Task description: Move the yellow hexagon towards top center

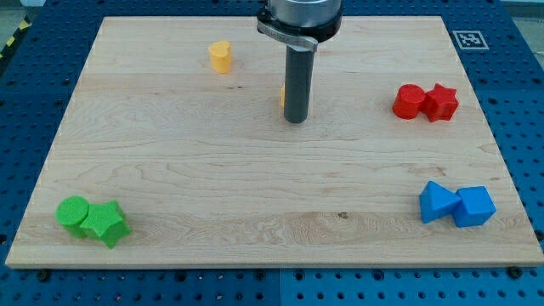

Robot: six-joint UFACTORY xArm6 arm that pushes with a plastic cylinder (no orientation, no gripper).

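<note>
The yellow hexagon (282, 95) is almost wholly hidden behind my rod; only a thin yellow sliver shows at the rod's left edge, near the board's upper middle. My tip (295, 120) rests on the board just below and in front of that block, seemingly touching it. A second yellow block (220, 56), a rounded shape, stands apart at the upper left.
A red cylinder (409, 101) and a red star (440, 102) sit together at the right. Two blue blocks (456, 204) sit at the lower right. A green cylinder (74, 212) and a green star (106, 223) sit at the lower left. The wooden board (170, 170) has a marker tag (467, 39) beside its top right corner.
</note>
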